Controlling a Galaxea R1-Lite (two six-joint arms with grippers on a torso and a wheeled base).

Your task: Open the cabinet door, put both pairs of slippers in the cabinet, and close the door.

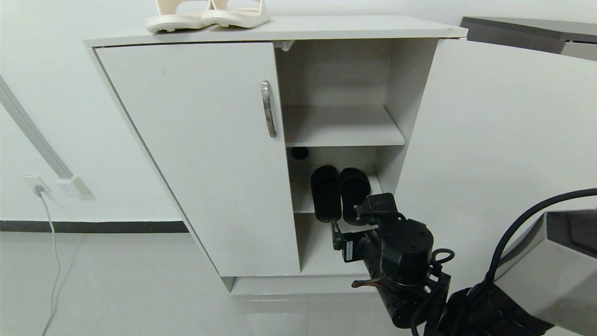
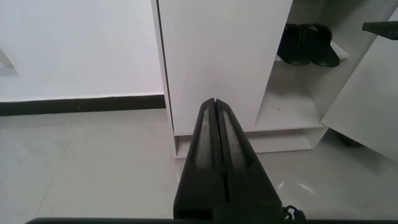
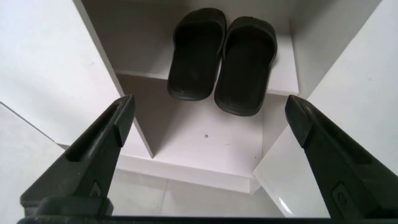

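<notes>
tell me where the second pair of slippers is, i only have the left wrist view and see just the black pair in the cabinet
observer: The white slippers sit on top of the cabinet, above the closed left door.
operator: is the right gripper holding anything
observer: No. The right gripper is open with nothing in it, facing the black slippers.
operator: is there another shelf above the black pair
observer: Yes, one shelf sits above them in the open right half.
</notes>
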